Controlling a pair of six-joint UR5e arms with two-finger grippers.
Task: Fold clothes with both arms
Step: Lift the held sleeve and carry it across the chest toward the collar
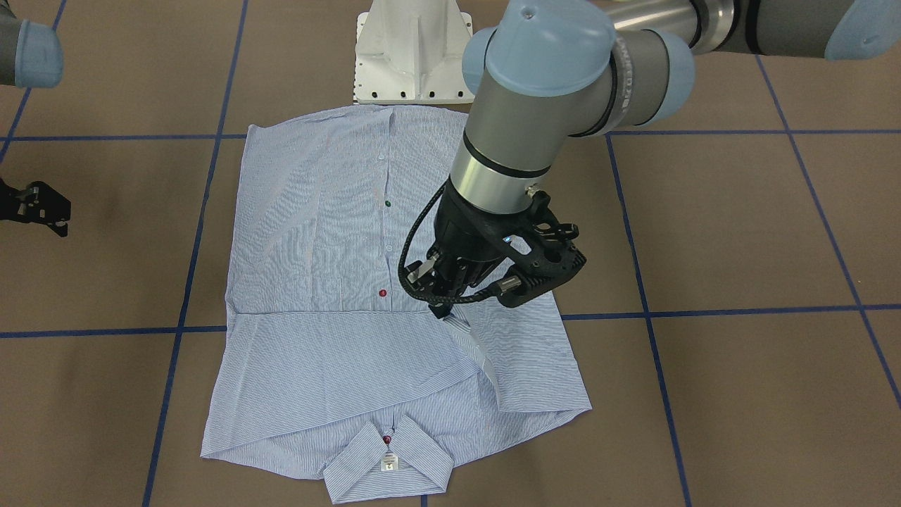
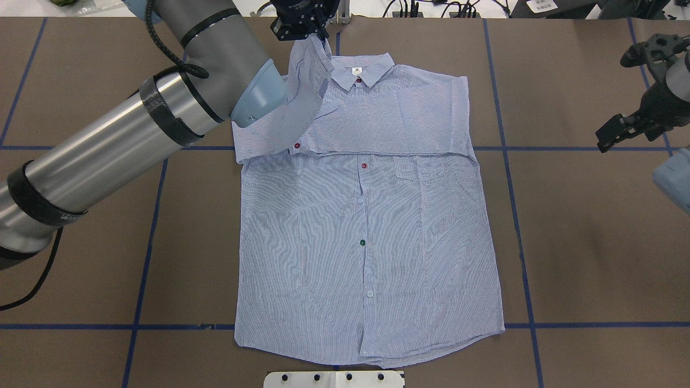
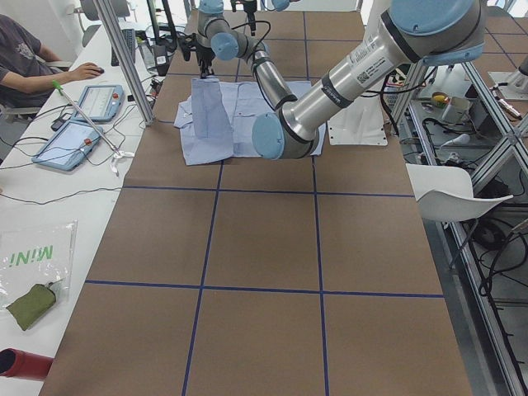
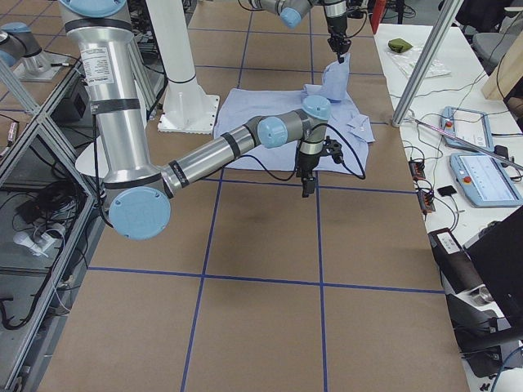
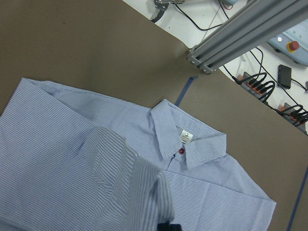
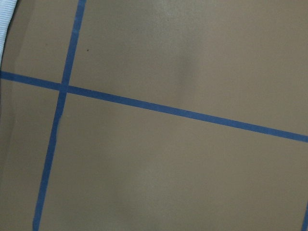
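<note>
The light blue striped shirt (image 2: 366, 242) lies flat and buttoned on the brown table, its collar (image 2: 362, 73) at the far edge. One sleeve is folded across the chest. My left gripper (image 2: 319, 33) is shut on the other sleeve's end and holds it lifted beside the collar, where it hangs as a strip (image 5: 139, 192). In the front-facing view the left gripper (image 1: 442, 310) pinches that cloth over the shirt's upper part. My right gripper (image 2: 612, 132) hangs over bare table off the shirt's side, holding nothing. Its fingers look open and do not show in its wrist view.
The white pedestal base (image 1: 412, 56) stands at the shirt's hem. Blue tape lines (image 6: 159, 108) grid the table. An aluminium post (image 5: 240, 33) rises past the far edge near the collar. A bench with tablets (image 3: 82, 107) and a seated person runs beyond it.
</note>
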